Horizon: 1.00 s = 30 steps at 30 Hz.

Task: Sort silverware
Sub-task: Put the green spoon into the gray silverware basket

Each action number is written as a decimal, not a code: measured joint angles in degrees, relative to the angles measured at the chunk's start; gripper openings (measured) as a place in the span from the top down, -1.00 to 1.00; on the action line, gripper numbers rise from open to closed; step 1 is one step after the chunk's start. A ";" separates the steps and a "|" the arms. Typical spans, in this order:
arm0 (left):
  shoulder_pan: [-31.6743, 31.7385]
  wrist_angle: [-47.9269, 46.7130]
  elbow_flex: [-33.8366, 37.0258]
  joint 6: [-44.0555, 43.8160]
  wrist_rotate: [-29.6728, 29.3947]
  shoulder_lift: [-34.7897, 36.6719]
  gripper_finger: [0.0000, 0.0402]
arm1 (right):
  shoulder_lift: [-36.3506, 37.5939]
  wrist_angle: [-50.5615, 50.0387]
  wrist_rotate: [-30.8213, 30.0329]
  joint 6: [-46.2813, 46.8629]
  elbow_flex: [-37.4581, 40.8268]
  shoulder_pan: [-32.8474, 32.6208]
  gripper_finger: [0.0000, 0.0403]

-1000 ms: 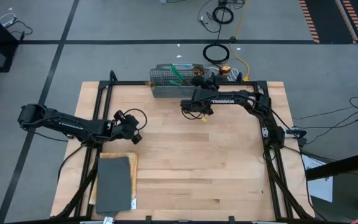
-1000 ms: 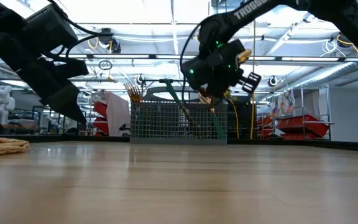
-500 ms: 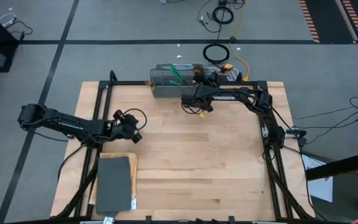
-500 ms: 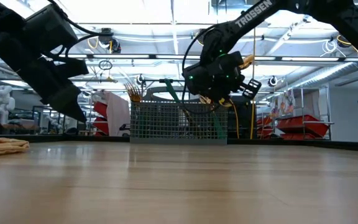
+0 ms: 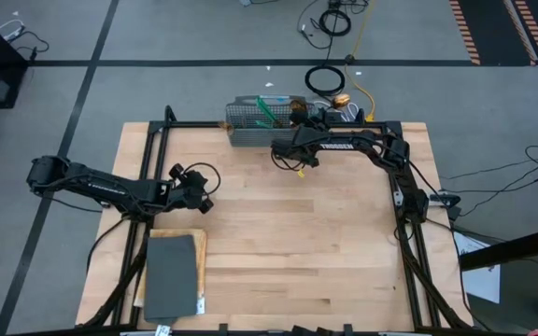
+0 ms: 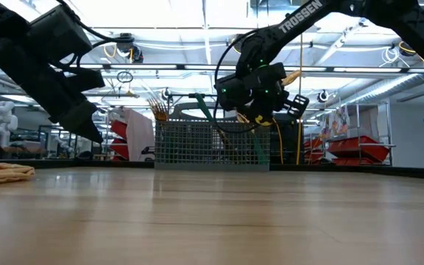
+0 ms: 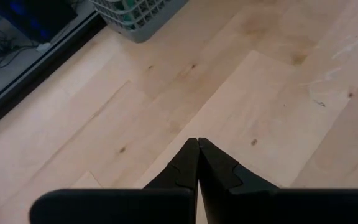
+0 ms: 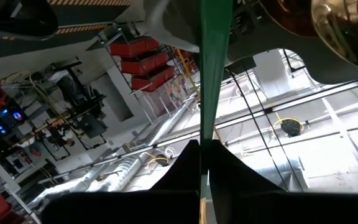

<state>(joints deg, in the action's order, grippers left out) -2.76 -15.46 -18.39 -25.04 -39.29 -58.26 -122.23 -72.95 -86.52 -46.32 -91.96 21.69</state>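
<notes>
Right gripper [image 5: 299, 164] raised just in front of the basket [image 5: 250, 124] at the table's [image 5: 278, 243] far edge — jaws shut on a teal handle [image 8: 214, 68], gold head [image 8: 340, 25] blurred close to the wrist camera. Which kind of utensil: cannot tell. Remaining silverware [image 5: 269, 110] upright in the basket, handles and gold heads above the rim. Left gripper [image 7: 197, 152] low over bare wood on the left side, well apart from the basket — jaws closed, nothing held. Grey mat [image 5: 171, 275] at the near-left corner.
</notes>
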 joint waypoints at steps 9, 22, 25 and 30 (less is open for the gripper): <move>0.00 0.00 0.00 -0.02 0.00 0.00 0.95 | 0.00 1.09 3.55 -4.77 0.00 -1.56 0.87; 0.00 -0.02 0.02 0.00 -0.02 0.00 0.95 | 0.00 3.93 4.20 -7.12 -0.12 -2.84 0.40; 0.00 -0.02 0.02 0.00 0.00 0.00 0.95 | 0.00 4.02 4.18 -6.63 -0.53 -2.97 0.35; 0.00 -0.04 0.02 0.02 0.00 0.00 0.95 | 0.00 3.51 4.13 -6.88 -1.91 -3.17 0.26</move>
<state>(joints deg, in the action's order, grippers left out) -2.76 -15.51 -18.37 -25.02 -39.29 -58.26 -122.23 -69.44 -82.39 -53.20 -93.87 18.52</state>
